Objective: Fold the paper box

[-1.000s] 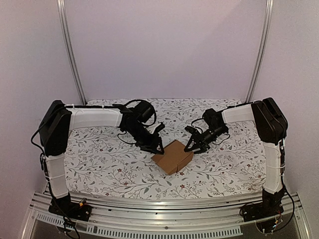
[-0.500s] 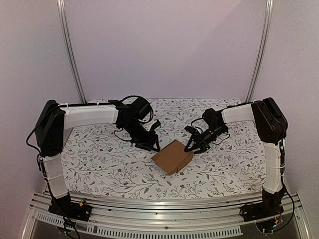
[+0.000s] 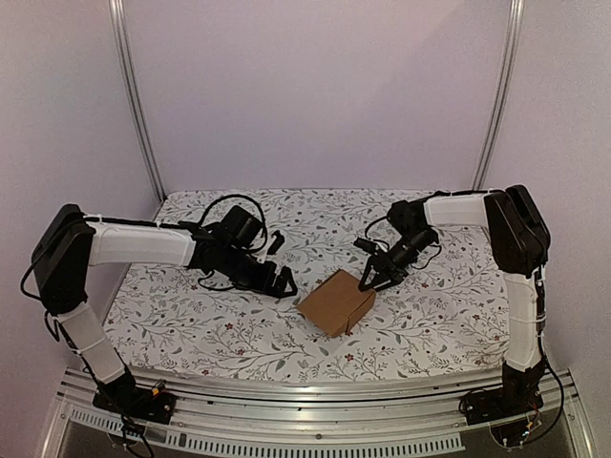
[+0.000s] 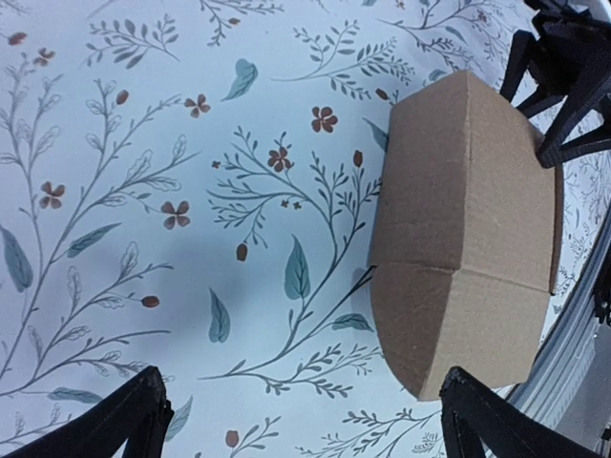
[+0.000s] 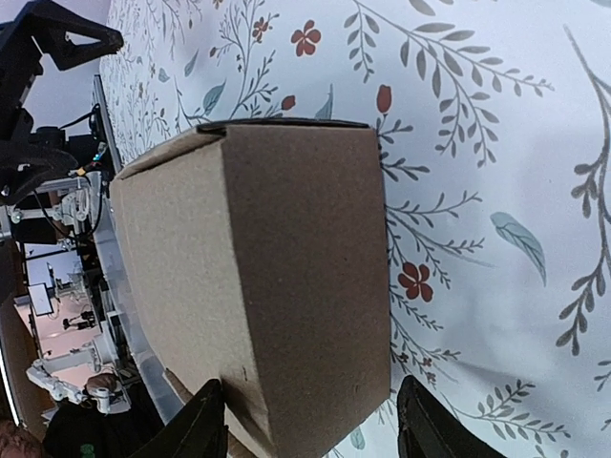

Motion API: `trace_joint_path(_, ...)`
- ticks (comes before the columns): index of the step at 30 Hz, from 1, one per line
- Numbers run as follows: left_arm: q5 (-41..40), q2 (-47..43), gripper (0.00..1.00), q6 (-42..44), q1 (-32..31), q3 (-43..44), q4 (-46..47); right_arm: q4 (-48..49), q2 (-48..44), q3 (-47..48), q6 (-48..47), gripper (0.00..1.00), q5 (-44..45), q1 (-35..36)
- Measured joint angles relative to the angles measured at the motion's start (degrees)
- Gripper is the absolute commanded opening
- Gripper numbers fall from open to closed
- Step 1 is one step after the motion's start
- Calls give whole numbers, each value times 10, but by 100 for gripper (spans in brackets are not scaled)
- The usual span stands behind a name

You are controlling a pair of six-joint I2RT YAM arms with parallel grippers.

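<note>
Looking from above: paper box point(image 3: 335, 301) closed up on the flowered table point(image 3: 191, 324), lying clear ahead of the left gripper point(image 3: 283, 260), its jaws spread wide with nothing in them; right gripper point(image 3: 368, 282) down at the box's far edge. From the left wrist: box beyond the fingertips, nearer the right finger point(image 4: 482, 422), untouched. From the right wrist: box corner between both fingers point(image 5: 208, 429); pinched or merely straddled, cannot tell.

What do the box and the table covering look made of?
The box: brown cardboard, matte; fibrous grain and pressed crease lines show in the left wrist view. The cloth: probably printed fabric or vinyl, floral pattern, low sheen; no weave is visible.
</note>
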Motion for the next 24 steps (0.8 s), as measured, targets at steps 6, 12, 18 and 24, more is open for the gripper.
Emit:
trace_joint_path(6, -93, -93, 100, 3, -2, -53, 27, -50, -32, 3, -44, 64, 59, -2)
trace_joint_path(12, -204, -179, 99, -25, -4, -122, 109, -79, -108, -12, -87, 65, 113, -2)
trace_joint_path(18, -237, -163, 100, -51, -3, -145, 139, -69, -165, -94, -136, 64, 212, 16)
trace_joint_path(24, -229, -151, 99, -71, -3, -145, 151, -42, -156, -110, -153, 63, 257, 37)
